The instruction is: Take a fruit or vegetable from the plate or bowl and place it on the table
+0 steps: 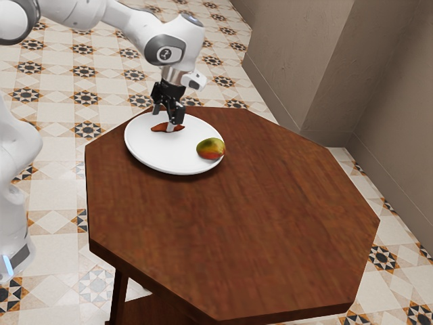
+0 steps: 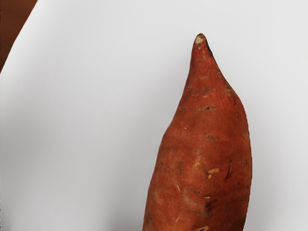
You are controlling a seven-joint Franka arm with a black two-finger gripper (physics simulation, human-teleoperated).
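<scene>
- End effector [image 1: 168, 122]: right down at the sweet potato [image 2: 204, 144]. Can't tell whether it's open or closed on it; the contact sides are hidden.
- Sweet potato: on the plate [image 1: 149, 152], on the side away from the exterior camera, inside the rim. No visible lift.
- Wrist view has its tapered end poking out from under the hand, bulk nearer the hand. Looks like the aim is the thick middle, so the weight should balance and not tip.
- Mango [image 1: 211, 149]: also on the plate, by the rim toward the exterior view's right, well apart from the hand. Would also satisfy the task, but the hand's position says sweet potato is the pick.
- Step, my read: grasping, or just about to. Placing not done.
- Next: confirm grip, lift straight up to clear the rim, then set down on the bare tabletop [image 1: 237, 230] past the mango.
- Risks: smooth, tapered body could roll or squirt out if pinched off-centre; a low carry could clip the rim or knock the mango.
</scene>
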